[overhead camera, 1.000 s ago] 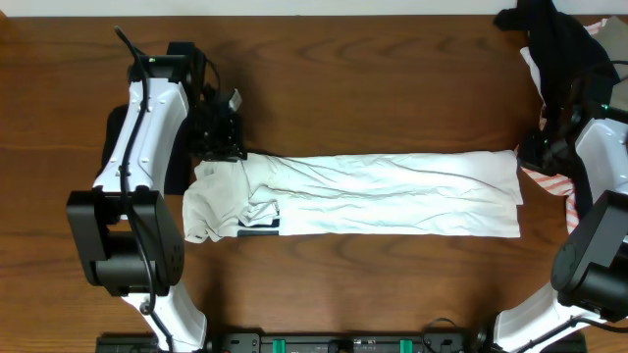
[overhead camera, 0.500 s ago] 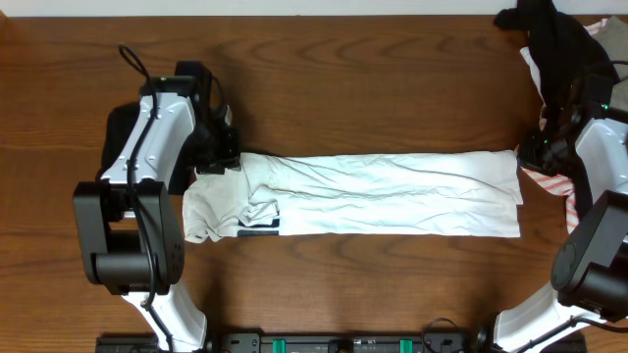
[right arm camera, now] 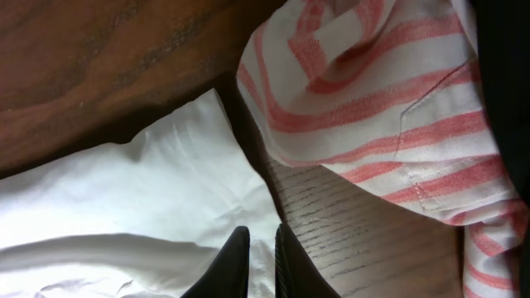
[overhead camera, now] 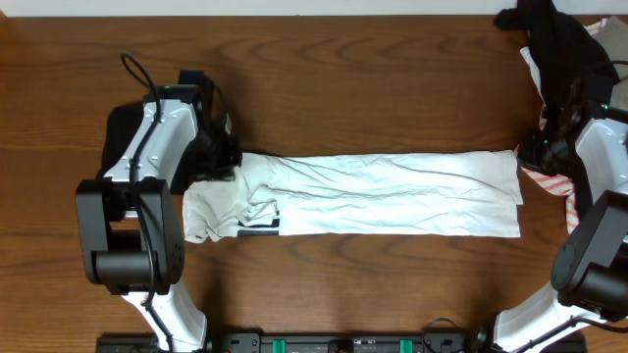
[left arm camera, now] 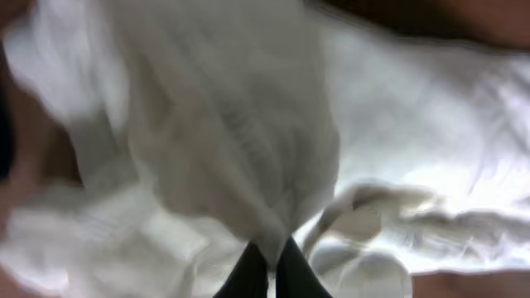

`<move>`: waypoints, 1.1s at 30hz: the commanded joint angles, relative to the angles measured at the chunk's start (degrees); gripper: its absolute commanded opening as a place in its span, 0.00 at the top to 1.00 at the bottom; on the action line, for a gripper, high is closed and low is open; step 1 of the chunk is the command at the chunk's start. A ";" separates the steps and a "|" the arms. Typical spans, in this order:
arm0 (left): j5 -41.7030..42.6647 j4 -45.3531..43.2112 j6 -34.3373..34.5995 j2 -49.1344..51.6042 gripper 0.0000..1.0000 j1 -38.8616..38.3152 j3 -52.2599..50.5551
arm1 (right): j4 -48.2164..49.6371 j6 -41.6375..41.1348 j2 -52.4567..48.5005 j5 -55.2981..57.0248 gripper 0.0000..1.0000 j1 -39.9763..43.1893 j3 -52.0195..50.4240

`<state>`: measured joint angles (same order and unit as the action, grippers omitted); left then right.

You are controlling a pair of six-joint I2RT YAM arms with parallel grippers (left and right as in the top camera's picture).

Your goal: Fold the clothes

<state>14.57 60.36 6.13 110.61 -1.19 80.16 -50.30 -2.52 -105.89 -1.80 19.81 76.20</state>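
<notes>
The white shirt (overhead camera: 383,196) lies folded into a long wrinkled strip across the table's middle, with black stripe marks (overhead camera: 258,227) near its left front hem. My left gripper (overhead camera: 222,163) is at the strip's far-left corner. In the left wrist view its fingers (left arm camera: 269,263) are shut on a bunch of the white fabric (left arm camera: 232,141), which is blurred. My right gripper (overhead camera: 533,149) is at the strip's far-right corner. In the right wrist view its fingers (right arm camera: 259,252) are nearly closed, at the edge of the shirt (right arm camera: 141,199).
A black garment (overhead camera: 559,39) is heaped at the back right corner. A red-striped garment (overhead camera: 549,181) lies under my right arm and shows in the right wrist view (right arm camera: 373,99). A dark shape (overhead camera: 115,137) lies beside my left arm.
My left gripper has moved toward the front, from just beyond the shirt onto its far-left corner, and the fabric there has bunched slightly. The right arm has not moved.
</notes>
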 commanded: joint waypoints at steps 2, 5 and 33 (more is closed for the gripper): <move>-0.76 6.95 8.02 0.63 0.94 0.15 -0.22 | -0.11 0.48 1.31 0.31 0.89 0.42 -0.17; -0.74 9.07 10.97 -0.37 0.94 0.15 -0.24 | -0.09 0.76 1.31 0.31 0.89 0.44 -0.17; -6.01 -4.35 13.64 -9.70 0.63 -0.87 -4.35 | -0.22 1.36 1.31 0.31 0.88 0.44 -0.20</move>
<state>8.40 56.90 20.49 102.45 -2.02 75.66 -50.35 -2.09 -105.89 -1.69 19.81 76.20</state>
